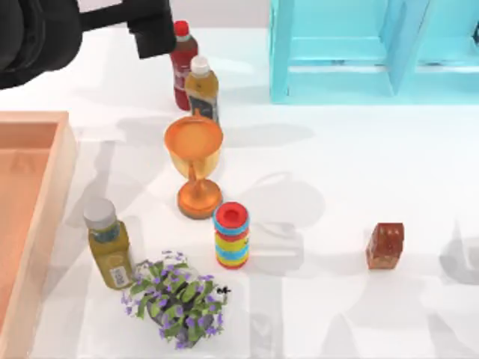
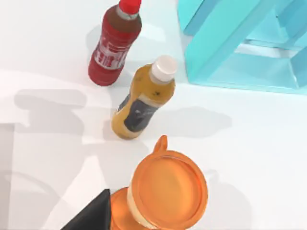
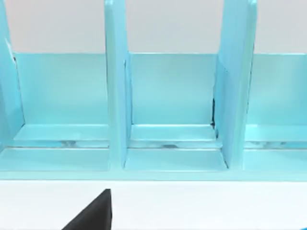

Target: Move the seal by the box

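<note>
The seal [image 1: 385, 245], a small glossy reddish-brown block with a lumpy top, stands alone on the white table at the right. The box [image 1: 46, 224], a shallow light-orange wooden tray with thick rims, lies along the table's left edge, far from the seal. My left gripper [image 1: 153, 34] hangs over the back left, above the red bottle [image 2: 114, 45] and the amber bottle [image 2: 144, 98]. A black edge of my right gripper [image 3: 93, 214] faces the turquoise cabinet [image 3: 168, 110].
Between seal and box stand an orange goblet [image 1: 196, 161], a rainbow ring stack [image 1: 232, 235], a yellow-green bottle [image 1: 108, 247] and a purple-flowered plant [image 1: 176, 299]. The turquoise cabinet [image 1: 374, 52] fills the back right. Bare table surrounds the seal.
</note>
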`<act>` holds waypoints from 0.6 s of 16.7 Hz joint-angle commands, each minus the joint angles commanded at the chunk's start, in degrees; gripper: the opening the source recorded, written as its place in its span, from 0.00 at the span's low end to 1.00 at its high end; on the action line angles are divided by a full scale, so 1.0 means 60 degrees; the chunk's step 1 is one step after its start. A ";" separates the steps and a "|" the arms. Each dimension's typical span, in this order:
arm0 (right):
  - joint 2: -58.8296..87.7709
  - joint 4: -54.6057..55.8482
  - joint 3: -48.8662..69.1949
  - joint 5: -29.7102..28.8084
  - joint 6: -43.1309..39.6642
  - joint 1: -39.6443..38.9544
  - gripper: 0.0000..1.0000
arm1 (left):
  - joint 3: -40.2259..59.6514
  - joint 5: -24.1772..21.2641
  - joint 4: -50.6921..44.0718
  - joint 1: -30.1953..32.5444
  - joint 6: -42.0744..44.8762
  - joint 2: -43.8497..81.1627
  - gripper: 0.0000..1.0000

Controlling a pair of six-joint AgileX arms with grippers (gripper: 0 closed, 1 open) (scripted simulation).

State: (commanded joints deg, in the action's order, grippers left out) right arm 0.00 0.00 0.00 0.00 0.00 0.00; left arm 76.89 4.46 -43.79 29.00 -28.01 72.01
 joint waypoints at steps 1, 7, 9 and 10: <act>0.0000 0.0000 0.0000 0.0000 0.0000 0.0000 1.00 | 0.1087 0.0066 -0.0617 0.0413 -0.0399 0.1015 1.00; 0.0000 0.0000 0.0000 0.0000 0.0000 0.0000 1.00 | 0.7386 0.0440 -0.4198 0.2810 -0.2702 0.6931 1.00; 0.0000 0.0000 0.0000 0.0000 0.0000 0.0000 1.00 | 0.9269 0.0547 -0.5268 0.3525 -0.3384 0.8704 1.00; 0.0000 0.0000 0.0000 0.0000 0.0000 0.0000 1.00 | 1.0134 0.0595 -0.5759 0.3853 -0.3697 0.9519 1.00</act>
State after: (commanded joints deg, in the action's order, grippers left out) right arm 0.00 0.00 0.00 0.00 0.00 0.00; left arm 137.70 8.03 -78.34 52.12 -50.19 129.12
